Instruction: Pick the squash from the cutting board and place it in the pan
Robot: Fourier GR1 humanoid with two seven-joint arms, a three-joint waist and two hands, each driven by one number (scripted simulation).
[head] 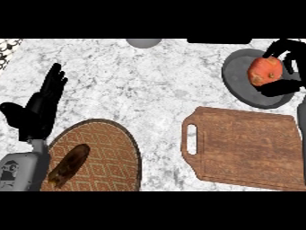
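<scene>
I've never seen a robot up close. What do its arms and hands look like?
Both hands are matt black, with slim fingers and a thumb, much like gloved human hands: left hand, right hand. Each sits on a smooth grey forearm. The left forearm looks blocky, with darker markings on its side.

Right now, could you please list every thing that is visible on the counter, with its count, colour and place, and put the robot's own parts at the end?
squash: one, orange-red, over the pan at the upper right, held in the right hand
pan: one, dark grey, round, upper right of the counter
cutting board: one, brown wood with a handle slot on its left side, lower right, nothing on it
mat: one, brown with a diamond pattern, round, lower left
dark long item: one, dark brown, lying on the mat; what it is cannot be told
grey round object: one, at the top edge, partly cut off
left hand: one, black, open, resting at the left
right hand: one, black, curled round the squash
</scene>
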